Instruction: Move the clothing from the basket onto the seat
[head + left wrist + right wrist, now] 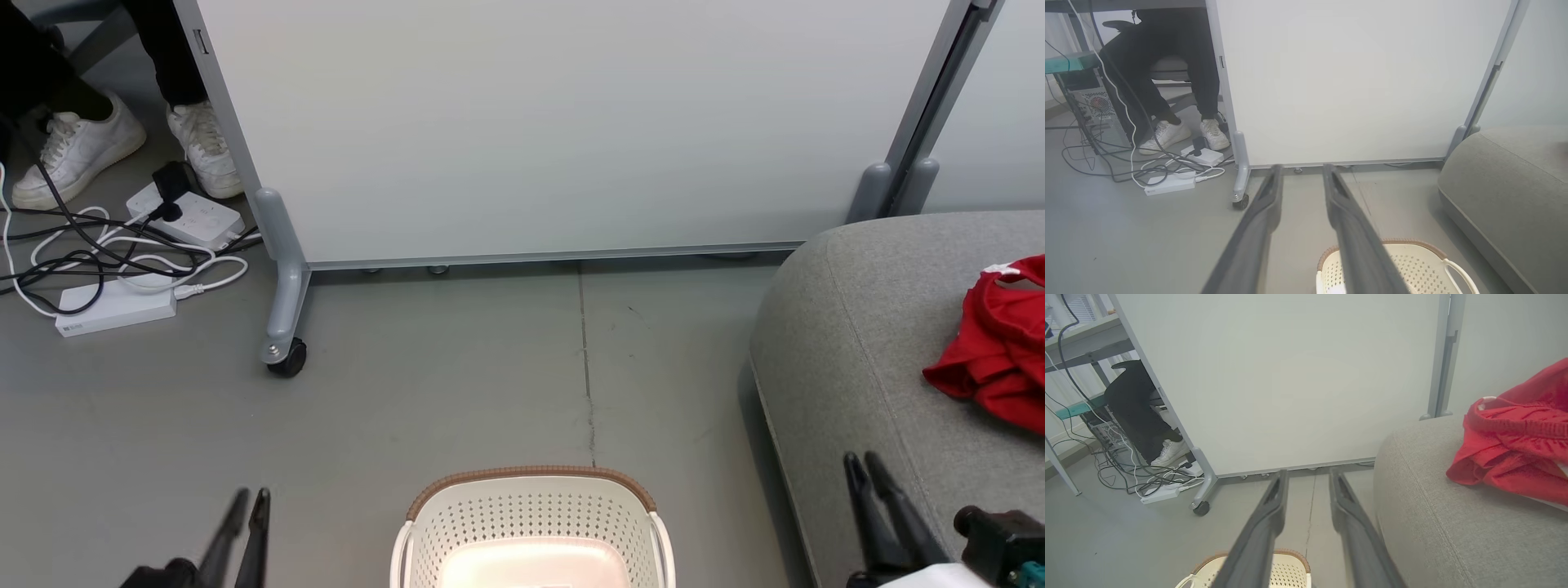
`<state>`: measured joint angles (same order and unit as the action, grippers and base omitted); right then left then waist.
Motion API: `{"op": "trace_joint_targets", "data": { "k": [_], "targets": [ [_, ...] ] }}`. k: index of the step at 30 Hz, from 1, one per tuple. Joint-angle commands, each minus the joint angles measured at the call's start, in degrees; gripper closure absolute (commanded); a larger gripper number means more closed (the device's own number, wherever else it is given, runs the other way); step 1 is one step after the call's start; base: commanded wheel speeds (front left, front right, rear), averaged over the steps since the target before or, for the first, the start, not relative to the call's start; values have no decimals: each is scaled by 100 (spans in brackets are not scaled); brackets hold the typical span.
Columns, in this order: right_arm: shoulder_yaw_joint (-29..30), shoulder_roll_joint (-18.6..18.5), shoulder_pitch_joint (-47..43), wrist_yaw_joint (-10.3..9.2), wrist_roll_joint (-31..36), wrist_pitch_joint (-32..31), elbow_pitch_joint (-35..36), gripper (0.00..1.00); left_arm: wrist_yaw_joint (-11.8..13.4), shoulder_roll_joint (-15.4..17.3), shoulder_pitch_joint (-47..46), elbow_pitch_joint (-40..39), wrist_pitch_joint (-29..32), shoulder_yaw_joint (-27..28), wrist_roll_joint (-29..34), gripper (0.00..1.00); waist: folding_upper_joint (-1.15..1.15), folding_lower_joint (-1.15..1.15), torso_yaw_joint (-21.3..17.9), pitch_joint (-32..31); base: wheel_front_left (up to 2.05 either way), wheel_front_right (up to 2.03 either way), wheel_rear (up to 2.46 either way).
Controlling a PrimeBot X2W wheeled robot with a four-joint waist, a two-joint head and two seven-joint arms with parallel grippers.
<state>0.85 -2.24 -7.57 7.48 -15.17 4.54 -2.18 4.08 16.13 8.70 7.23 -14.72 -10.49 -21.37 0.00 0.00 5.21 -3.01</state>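
Observation:
The red clothing (996,343) lies bunched on the grey seat (849,343) at the right, and in the right wrist view the clothing (1515,449) rests on the seat (1433,518) cushion. The cream basket (531,474) stands on the floor at the bottom centre, and the part of its inside in view holds no garment. My left gripper (253,494) hovers left of the basket, its fingers apart with nothing between them. My right gripper (861,459) is over the seat's front corner, also open and holding nothing. The wrist views show my left gripper (1302,169) and right gripper (1308,473) each clear of the basket (1404,241) (1290,552).
A white partition panel (571,122) on a castor (286,355) stands behind the basket. Power strips and tangled cables (114,306) lie at the far left, beside a seated person's white shoes (82,147). A computer tower (1098,110) stands under a desk.

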Motion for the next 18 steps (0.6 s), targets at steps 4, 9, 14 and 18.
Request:
{"op": "trace_joint_targets", "data": {
  "k": [4, 9, 14, 18],
  "targets": [
    [-11, 6, 115, 0, -361, -49, -139, 100, -53, -81, -76, 81, 104, 118, -314, 100, 0, 0, -13, 9, 0, 0, 0],
    [-46, 0, 342, 0, -903, -107, -340, 100, -132, -162, -221, 165, 259, 308, -782, 100, 0, 0, -33, 24, 0, 0, 0],
    [-77, -6, 550, 0, -1408, -163, -527, 100, -207, -242, -353, 234, 403, 485, -1217, 100, 0, 0, -54, 38, 0, 0, 0],
    [-101, -11, 708, 0, -1792, -205, -667, 100, -263, -302, -452, 285, 513, 620, -1548, 100, 0, 0, -70, 50, 0, 0, 0]
  ]
}}
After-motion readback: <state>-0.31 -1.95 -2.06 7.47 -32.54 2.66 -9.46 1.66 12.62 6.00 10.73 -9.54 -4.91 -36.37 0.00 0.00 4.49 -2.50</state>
